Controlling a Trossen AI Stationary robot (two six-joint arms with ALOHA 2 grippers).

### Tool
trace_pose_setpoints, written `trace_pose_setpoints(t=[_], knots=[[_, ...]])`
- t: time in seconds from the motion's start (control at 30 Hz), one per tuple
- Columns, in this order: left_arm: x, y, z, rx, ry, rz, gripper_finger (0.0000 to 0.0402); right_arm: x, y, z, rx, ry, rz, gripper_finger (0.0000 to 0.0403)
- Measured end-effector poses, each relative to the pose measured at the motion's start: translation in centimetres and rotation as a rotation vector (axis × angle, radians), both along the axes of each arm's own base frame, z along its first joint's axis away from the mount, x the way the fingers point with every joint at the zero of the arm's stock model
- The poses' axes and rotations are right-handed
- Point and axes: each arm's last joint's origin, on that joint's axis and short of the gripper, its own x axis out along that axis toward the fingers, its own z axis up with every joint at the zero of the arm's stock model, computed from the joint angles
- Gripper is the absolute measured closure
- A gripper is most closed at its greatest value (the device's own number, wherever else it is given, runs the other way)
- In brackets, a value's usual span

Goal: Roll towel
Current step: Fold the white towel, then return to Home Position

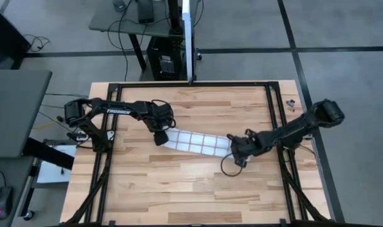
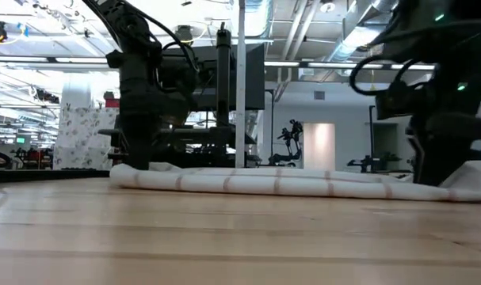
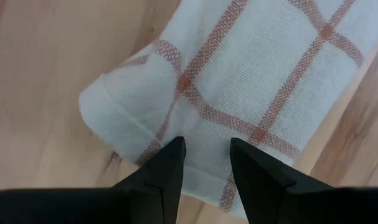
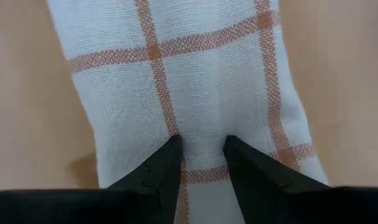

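The white towel with red-brown grid lines lies as a long narrow roll across the middle of the wooden table, resting on it along its whole length; it also shows in the low view. My left gripper is down on the roll's left end. My right gripper is down on its right end. Both are part open, with cloth between the fingertips. No tag shows. My left gripper is part open over cloth on top of the roll near its left end, coming from above and slanting down. The roll lies on the table. My right gripper is part open over a small ridge of cloth on top of the roll near its right end, coming from above and slanting down. The roll lies on the table.
The table's black frame runs along its edges. A dark cable loop hangs by the right gripper. Small dark parts lie at the far right corner. Bare wood lies toward the near edge.
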Motion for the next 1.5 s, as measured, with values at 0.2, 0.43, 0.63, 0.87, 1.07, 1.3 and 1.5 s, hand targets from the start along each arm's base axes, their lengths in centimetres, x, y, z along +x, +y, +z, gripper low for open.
trace_pose_setpoints(t=[0.2, 0.43, 0.63, 0.87, 1.07, 1.3, 1.5], knots=[[0.0, -0.4, 0.0, -0.007, 0.010, 0.008, 0.0286, 0.4, -3.7, 0.1, -0.056, 0.054, 0.063, 0.0280], [-1.4, 0.4, -0.1, 0.043, 0.142, -0.019, 0.0286, 0.4, -6.5, 0.2, -0.013, 0.035, -0.038, 0.0280], [-2.3, 1.1, 0.7, 0.047, 0.172, 0.012, 0.0286, 1.2, -6.6, 1.6, -0.001, 0.018, -0.038, 0.0280], [-2.8, 0.8, 8.7, 0.136, -0.070, -0.022, 0.0286, 3.0, -6.0, 9.9, 0.026, -0.186, 0.035, 0.0280], [-4.1, -0.3, 15.3, 0.238, -0.472, -0.173, 0.0368, 1.1, -4.5, 17.4, 0.188, -0.657, 0.202, 0.0335], [-6.6, -1.3, 16.5, 0.275, -0.890, -0.153, 0.0381, -4.3, -4.3, 17.1, 0.174, -1.180, 0.186, 0.0377], [-8.8, -1.8, 15.5, 0.236, -0.813, 0.069, 0.0382, -6.1, -3.6, 11.1, 0.232, -1.277, 0.145, 0.0365]])
